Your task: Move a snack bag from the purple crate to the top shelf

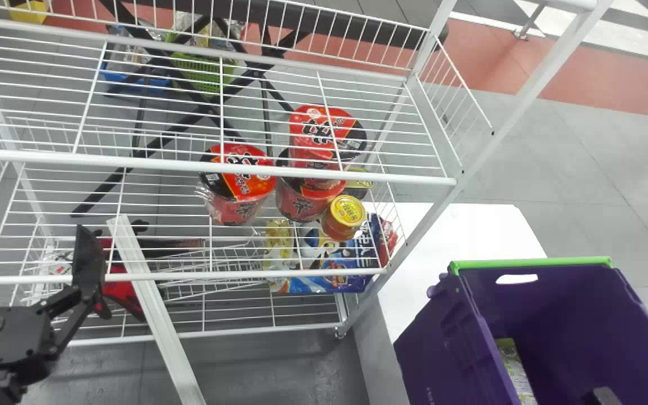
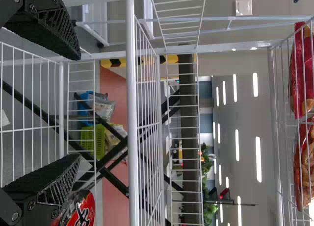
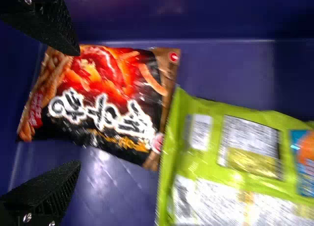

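Crate: one black snack bag, one green bag.

Rectangular purple plastic crate on flat white tabletop, right of tiered white metal-wire rack; inside the crate, rectangular black-and-brown plastic snack bag beside rectangular green plastic bag.

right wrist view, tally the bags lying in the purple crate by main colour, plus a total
Black-and-brown bag: 1
Green bag: 1
Total: 2
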`<action>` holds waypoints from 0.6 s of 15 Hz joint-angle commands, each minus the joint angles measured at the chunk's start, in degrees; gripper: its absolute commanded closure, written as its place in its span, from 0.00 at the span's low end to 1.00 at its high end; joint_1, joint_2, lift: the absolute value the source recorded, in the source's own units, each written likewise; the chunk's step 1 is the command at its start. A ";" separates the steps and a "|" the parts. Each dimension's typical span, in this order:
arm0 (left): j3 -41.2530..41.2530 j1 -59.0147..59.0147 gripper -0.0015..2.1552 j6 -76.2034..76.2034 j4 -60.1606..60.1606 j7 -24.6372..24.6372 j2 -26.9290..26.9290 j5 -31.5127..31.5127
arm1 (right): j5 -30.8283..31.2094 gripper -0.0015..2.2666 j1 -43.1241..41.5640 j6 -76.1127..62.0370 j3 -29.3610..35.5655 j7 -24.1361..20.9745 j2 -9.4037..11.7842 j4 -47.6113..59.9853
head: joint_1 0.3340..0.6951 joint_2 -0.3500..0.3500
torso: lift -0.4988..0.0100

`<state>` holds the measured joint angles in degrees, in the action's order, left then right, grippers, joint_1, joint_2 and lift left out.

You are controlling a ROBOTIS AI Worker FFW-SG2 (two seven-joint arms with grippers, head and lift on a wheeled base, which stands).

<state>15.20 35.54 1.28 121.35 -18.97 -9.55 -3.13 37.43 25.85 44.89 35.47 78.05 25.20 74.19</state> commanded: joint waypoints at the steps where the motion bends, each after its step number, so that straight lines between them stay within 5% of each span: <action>1: -0.35 -0.38 0.05 0.69 -0.85 0.16 0.14 0.58 | 0.01 0.00 0.96 0.07 0.39 0.28 -1.03 -0.45 | 1.00 0.00 | 0.09; 9: -0.70 -1.26 0.05 2.63 -2.34 0.43 0.23 1.20 | 2.64 0.02 2.10 1.48 -2.51 0.26 -2.97 -1.77 | 1.00 0.00 | 0.09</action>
<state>14.52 34.36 3.78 119.22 -18.54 -9.32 -2.02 39.21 27.95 46.12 33.89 78.05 22.41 72.92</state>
